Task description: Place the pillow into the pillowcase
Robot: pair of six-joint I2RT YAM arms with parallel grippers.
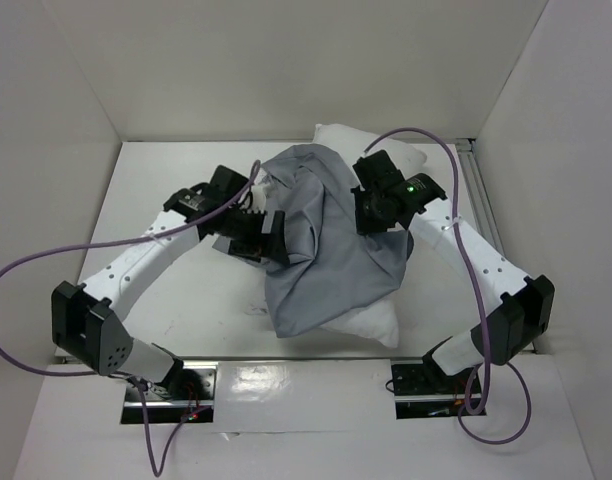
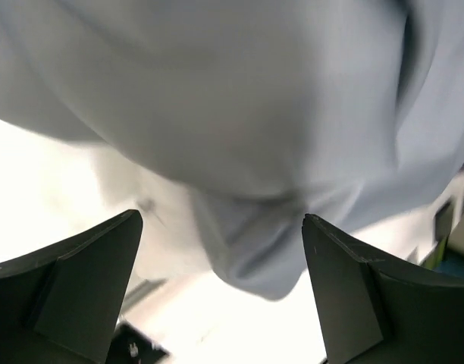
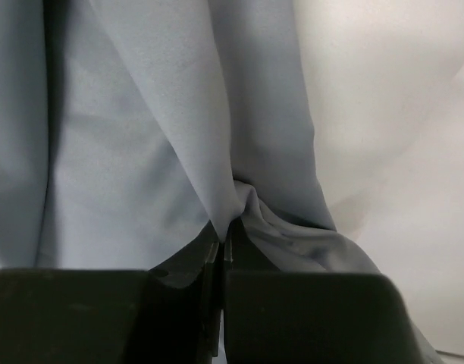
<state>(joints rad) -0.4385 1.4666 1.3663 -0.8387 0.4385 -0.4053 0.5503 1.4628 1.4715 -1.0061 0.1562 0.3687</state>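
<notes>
**Top view, lower edge to upper edge of frame.**

Lower centre: the near corner of the pillow [image 1: 374, 325] sticks out bare onto the table [image 1: 186, 310]. The rest lies under the pillowcase [image 1: 326, 250], which is draped over it in a crumpled heap at mid-frame. The pillow is covered, not visibly inside; the case's mouth can't be made out.

Centre-left: the left gripper [image 1: 264, 238] sits at the cloth's left edge w/ jaws spread wide. In the left wrist view the left gripper [image 2: 221, 220] has a grey fold of pillowcase [image 2: 255, 114] hanging ahead of the gap, not pinched.

Centre-right: the right gripper [image 1: 374, 212] is on top of the heap. In the right wrist view the right gripper [image 3: 223, 243] is pressed together on a thin pleat of pillowcase [image 3: 141, 136], w/ white pillow [image 3: 384, 91] just beside it at right.

Upper right: the pillow's far corner is bare, and a purple cable [image 1: 426, 135] arcs over it.

**Risks (judged).**
- The pinch is small, so slick cloth may slip out under a lift.
- It is unclear whether 1 or 2 layers are caught. If both, the mouth won't open.
- The cable may snag.
</notes>
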